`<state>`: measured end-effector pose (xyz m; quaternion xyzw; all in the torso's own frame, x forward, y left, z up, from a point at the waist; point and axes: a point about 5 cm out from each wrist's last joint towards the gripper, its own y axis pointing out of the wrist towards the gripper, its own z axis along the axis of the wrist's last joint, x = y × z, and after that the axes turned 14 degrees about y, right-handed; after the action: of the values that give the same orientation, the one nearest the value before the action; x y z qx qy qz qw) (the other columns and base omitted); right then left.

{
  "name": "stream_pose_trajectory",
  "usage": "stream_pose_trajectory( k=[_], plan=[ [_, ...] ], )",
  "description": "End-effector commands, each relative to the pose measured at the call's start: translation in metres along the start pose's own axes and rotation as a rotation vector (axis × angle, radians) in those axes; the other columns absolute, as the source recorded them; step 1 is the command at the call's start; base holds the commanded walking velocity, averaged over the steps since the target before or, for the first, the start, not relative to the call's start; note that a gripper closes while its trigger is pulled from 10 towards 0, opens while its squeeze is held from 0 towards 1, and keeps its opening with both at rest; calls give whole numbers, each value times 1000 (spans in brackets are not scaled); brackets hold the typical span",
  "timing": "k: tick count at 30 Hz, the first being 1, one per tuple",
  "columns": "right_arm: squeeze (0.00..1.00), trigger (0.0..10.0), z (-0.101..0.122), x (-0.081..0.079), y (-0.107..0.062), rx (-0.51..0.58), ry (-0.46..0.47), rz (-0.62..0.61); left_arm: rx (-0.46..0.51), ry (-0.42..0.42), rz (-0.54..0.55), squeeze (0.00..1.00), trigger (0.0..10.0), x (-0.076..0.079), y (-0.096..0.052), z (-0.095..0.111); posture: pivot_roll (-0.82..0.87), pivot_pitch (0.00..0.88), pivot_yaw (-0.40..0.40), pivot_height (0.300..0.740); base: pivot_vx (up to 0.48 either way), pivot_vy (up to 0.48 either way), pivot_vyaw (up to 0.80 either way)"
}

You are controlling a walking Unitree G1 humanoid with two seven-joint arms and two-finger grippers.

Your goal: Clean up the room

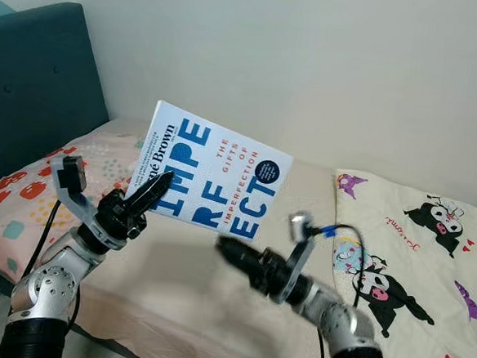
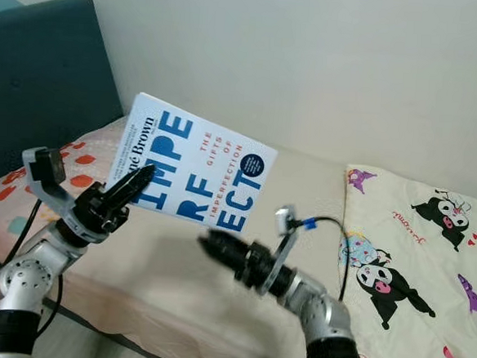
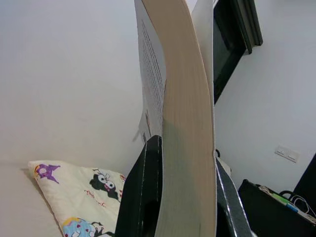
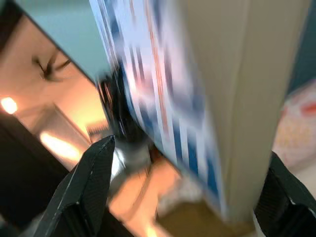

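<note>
Head view: left gripper (image 1: 158, 185) pinches the lower left corner of a white paperback book w/ blue lettering (image 1: 210, 170), held in the air over the beige bed (image 1: 182, 282), long axis sloping down to the right, cover facing the camera. Right gripper (image 1: 224, 247) sits just below the book, can't tell its gap here.

Left wrist: fingers (image 3: 140, 190) closed on the page block, book edge-on.

Right wrist: fingers (image 4: 86, 185) spread wide, book between them, untouched, blurred.

Book (image 1: 214, 177) in left hand (image 1: 158, 188) partly blocks right wrist view; bare bed (image 1: 182, 282) below.
</note>
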<state>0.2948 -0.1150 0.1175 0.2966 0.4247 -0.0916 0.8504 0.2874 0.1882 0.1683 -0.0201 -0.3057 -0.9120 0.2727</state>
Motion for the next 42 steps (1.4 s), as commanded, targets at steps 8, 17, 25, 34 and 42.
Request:
stream_pose_trajectory(
  k=[8,17,25,34,42],
  plan=[
    [0,10000,22,-21,0,135,36,155,-14,-14,-61,0,0,8,-2,-3,1,0,-48,740,0,0,0],
    [0,10000,22,-18,3,114,45,108,-38,-54,-146,0,0,18,-4,-6,-5,0,-54,740,0,0,0],
    [0,0,20,-19,2,79,71,112,-62,-63,-177,0,0,22,-8,-7,-6,0,-58,740,0,0,0],
    [0,0,15,-20,-6,21,78,83,-69,-42,-155,0,0,15,-8,-5,-10,0,-58,740,0,0,0],
    [0,0,4,-17,-16,-27,94,34,-73,-15,-118,0,0,7,-12,2,-13,0,-56,740,0,0,0]
  ],
)
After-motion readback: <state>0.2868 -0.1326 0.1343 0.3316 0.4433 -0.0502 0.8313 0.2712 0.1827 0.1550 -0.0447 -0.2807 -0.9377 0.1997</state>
